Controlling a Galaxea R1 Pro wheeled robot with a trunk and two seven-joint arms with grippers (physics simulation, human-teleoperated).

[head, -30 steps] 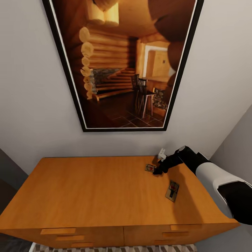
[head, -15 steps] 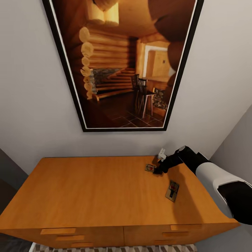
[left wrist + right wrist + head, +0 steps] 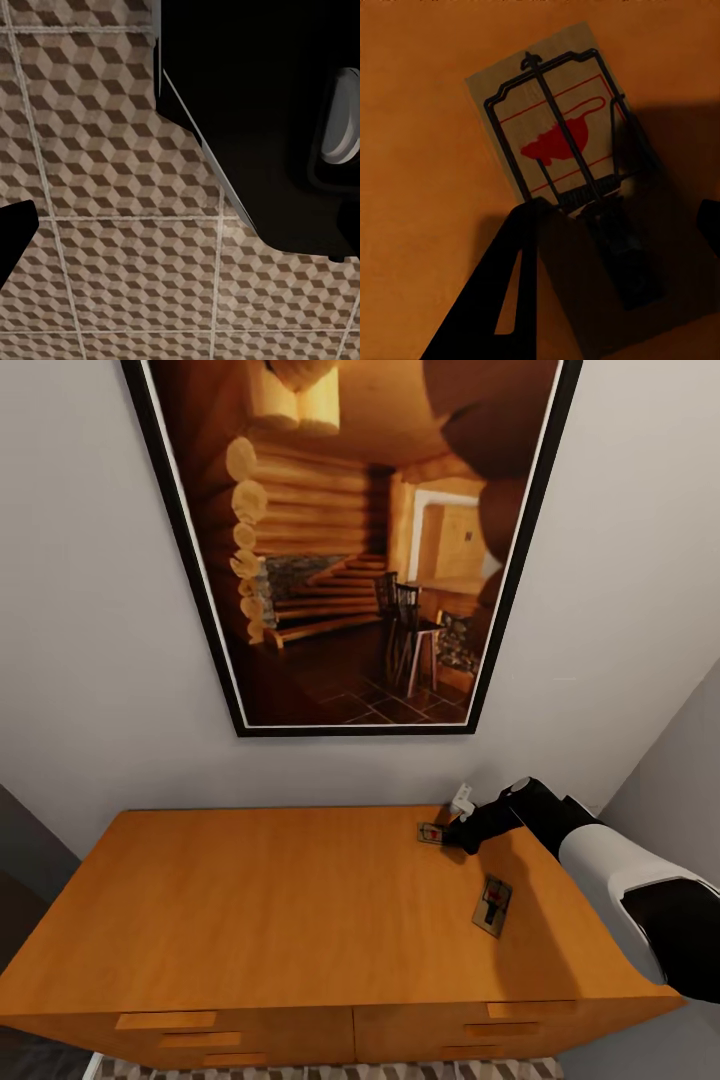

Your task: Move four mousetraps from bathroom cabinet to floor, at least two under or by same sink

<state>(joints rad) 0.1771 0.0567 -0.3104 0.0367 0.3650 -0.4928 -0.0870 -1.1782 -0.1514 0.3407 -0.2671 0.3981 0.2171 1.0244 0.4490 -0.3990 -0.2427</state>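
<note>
Reaching across the cabinet (image 3: 300, 900) top, the right gripper (image 3: 452, 839) straddles the near end of a mousetrap (image 3: 431, 834) with jaws apart, apparently at the pickup step, needing to close and lift while another mousetrap (image 3: 492, 905) lies nearby.

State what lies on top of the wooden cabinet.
Two mousetraps lie on the cabinet: the far mousetrap at the right gripper, partly covered by it, and the near mousetrap beside the arm. Drawer contents stay hidden.
</note>
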